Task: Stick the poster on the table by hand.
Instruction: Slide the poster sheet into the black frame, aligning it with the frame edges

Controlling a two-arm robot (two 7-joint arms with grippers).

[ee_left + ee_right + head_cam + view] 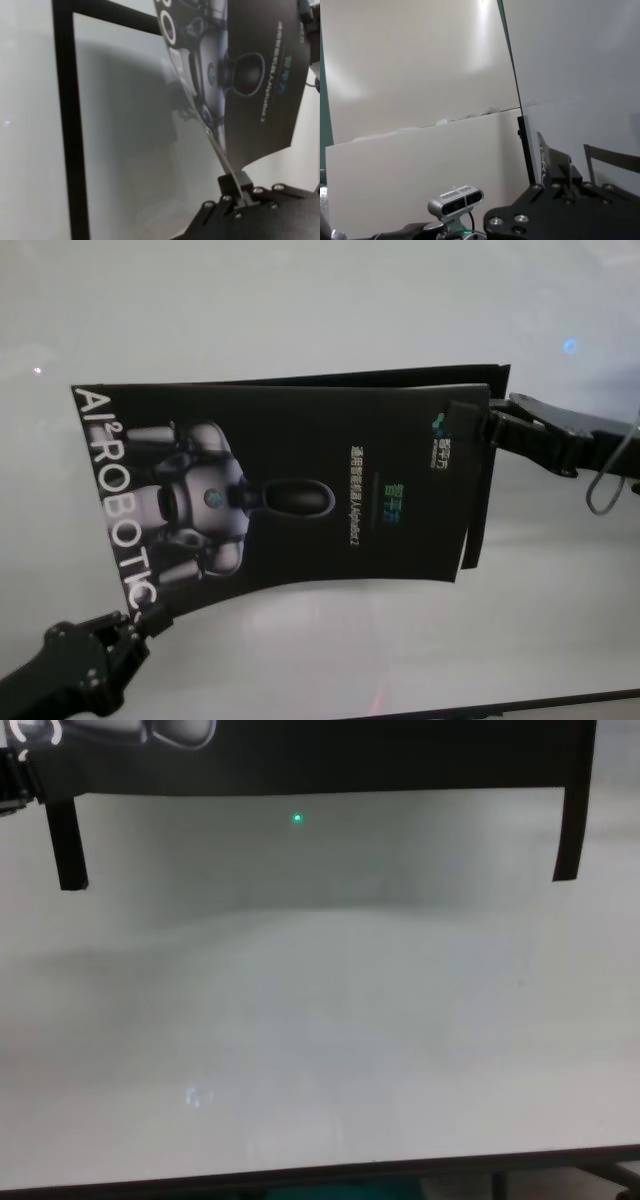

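The poster [300, 490], a black glossy sheet with a grey-white robot and white "ROBOTIC" lettering, hangs in the air above the white table [300, 300]. My left gripper [150, 620] is shut on its near left corner. My right gripper [478, 425] is shut on its far right corner. In the left wrist view the fingers [235, 182] pinch the curved sheet [260, 75] by its edge. In the right wrist view the gripper [555, 165] shows with the sheet edge-on. The chest view shows the poster's lower edge [300, 760] above the table [300, 1020].
Narrow black strips form a frame on the table under the poster. The table's dark front edge [300, 1177] runs along the near side. A loose cable loop [605, 485] hangs by my right arm.
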